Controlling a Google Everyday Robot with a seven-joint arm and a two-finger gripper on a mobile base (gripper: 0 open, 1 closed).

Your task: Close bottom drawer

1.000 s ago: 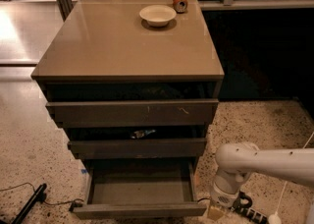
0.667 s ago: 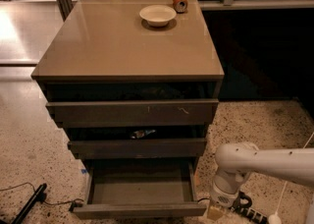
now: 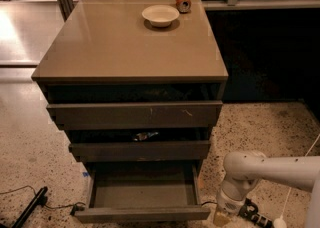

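Only a slight shift of the arm over the last second. Same reach for the shallow, dark grey-brown bottom drawer (image 3: 144,196), lowest of three, pulled well out over the speckled floor, tray apparently bare. Slightly lower and further right spot for the white robot arm (image 3: 260,169), bent down at lower right. Slightly lower spot too for its yellowish-tipped gripper (image 3: 221,216), low near the floor, just beside the drawer's front right corner. Released or clenched: cannot tell. Touching the front panel or not: cannot tell either, though seemingly off to the side rather than in front.

For the task: no closing begun yet, judging by how far out the tray stands. Probably a line-up before a push. Would call for bringing the gripper round to the plain front panel and driving straight in toward the table.

Counted:
- Three drawers. Widest top drawer (image 3: 135,114), pale scratches on its front, ajar. Middle drawer (image 3: 140,150), ajar, with one small glinting item (image 3: 145,135) in the gap above, too small to name. Bottom one, furthest out.
- One grey-brown table (image 3: 115,47), carrying one pale round bowl (image 3: 160,15) and one red-orange can (image 3: 182,0) at the back edge.
- One arm, one gripper.
- On the floor, one black cable (image 3: 30,209) at lower left and one black plug-like object (image 3: 252,212) beside the gripper.
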